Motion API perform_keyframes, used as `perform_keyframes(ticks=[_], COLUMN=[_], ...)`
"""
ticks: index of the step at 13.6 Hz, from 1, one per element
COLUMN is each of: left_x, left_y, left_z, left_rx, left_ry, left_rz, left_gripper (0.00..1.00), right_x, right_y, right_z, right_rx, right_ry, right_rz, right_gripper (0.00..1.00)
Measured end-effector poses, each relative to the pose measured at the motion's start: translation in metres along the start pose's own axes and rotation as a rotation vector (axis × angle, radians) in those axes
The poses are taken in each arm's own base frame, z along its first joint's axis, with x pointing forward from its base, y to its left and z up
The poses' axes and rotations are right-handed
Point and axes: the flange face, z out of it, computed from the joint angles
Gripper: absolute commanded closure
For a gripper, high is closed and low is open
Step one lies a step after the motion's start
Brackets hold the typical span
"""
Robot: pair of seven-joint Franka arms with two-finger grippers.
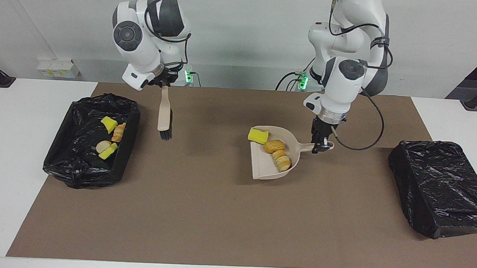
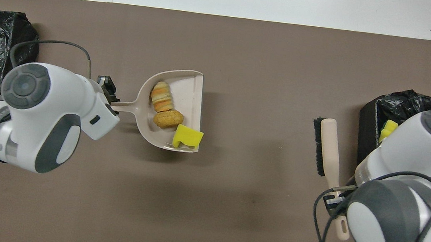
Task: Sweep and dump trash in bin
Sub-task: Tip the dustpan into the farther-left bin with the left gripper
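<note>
Left gripper [image 1: 320, 146] clamped on beige plastic dustpan [image 1: 261, 167] handle; three trash scraps [image 1: 277, 149] carried within; right gripper [image 1: 165, 82], partly hidden, clasping beige brush [image 1: 164, 114].

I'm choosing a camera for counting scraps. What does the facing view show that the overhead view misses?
Only the facing view looks into the open bin at the right arm's end: four scraps lie inside. Overhead, the right arm covers most of that bin and one yellow bit shows. Only the overhead view shows the brush's handle end sticking out past the right gripper. Both show the left gripper holding the dustpan with three scraps, and the covered bin.
</note>
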Motion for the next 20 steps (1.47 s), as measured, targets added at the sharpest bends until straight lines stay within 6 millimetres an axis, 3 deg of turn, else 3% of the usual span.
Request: perform_keyframes(ticks=[3,6,10,12,14,16,20], left_x=[-0.084,-0.173,-0.281,-0.329,-0.384,-0.43,-0.487], left_y=[-0.029,-0.038,-0.042,-0.045,-0.046,-0.047,-0.049], left_z=[-0.028,-0.046,-0.082,-0.098,-0.111,-0.124,-0.138], left_rx=[0.026,0.03,0.05,0.067,0.097,0.111,0.115], left_ry=[-0.019,-0.015,-0.012,-0.031,-0.06,-0.086,-0.166], left_rz=[-0.081,-0.172,-0.201,-0.198,-0.195,-0.194,-0.148], left_gripper=[1.0,1.0,1.0,1.0,1.0,1.0,1.0], right_x=[-0.006,-0.009,-0.016,-0.014,-0.005,0.004,0.009], right_y=[-0.081,-0.153,-0.26,-0.296,-0.315,-0.317,-0.303], right_z=[0.018,0.04,0.097,0.132,0.166,0.184,0.184], right_rx=[0.039,0.109,0.112,0.085,0.056,0.035,-0.001], right_ry=[-0.027,-0.017,-0.01,-0.004,-0.008,-0.031,-0.059], right_rz=[0.036,0.058,0.084,0.094,0.098,0.108,0.109], right_gripper=[1.0,1.0,1.0,1.0,1.0,1.0,1.0])
